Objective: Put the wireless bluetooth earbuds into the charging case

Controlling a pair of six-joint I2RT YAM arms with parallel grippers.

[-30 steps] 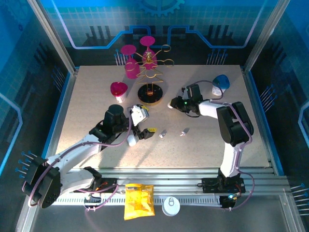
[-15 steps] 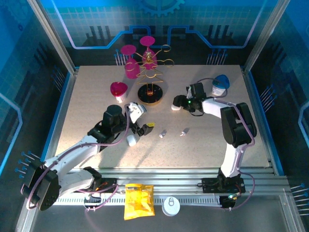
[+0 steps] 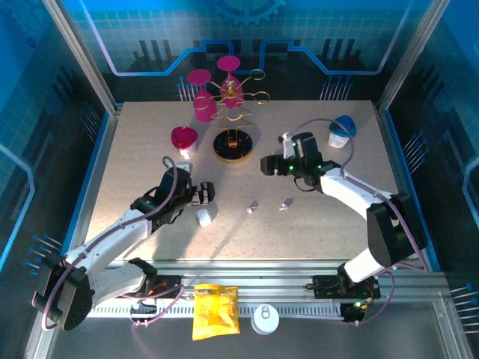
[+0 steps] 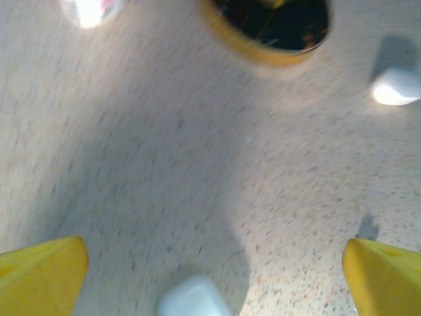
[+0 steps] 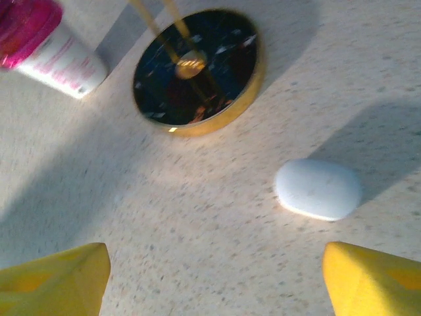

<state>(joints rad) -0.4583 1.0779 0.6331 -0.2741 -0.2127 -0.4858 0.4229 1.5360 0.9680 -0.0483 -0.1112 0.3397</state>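
Note:
Two tiny white earbuds (image 3: 253, 206) (image 3: 285, 203) lie apart on the speckled table, between the two arms. One white pebble-like charging case (image 3: 203, 218) sits just in front of my left gripper (image 3: 203, 193). In the left wrist view this case (image 4: 194, 299) shows at the bottom edge, between the wide-open yellow fingers, with the left gripper (image 4: 216, 260) holding nothing. A second white case (image 5: 318, 189) lies shut on the table below my right gripper (image 5: 214, 253), which is open and apart from it. The same case (image 4: 395, 85) shows far right in the left wrist view.
A gold wire stand with a black round base (image 3: 233, 146) holds pink glasses at the back. A pink-lidded cup (image 3: 183, 140) stands to its left, and a blue-lidded cup (image 3: 342, 132) sits at the back right. A yellow packet (image 3: 215, 310) and a white disc (image 3: 265, 319) lie on the front rail.
My right gripper has opened, let go of the white case and drawn back from it. My left arm has pulled back a little to the left, still open.

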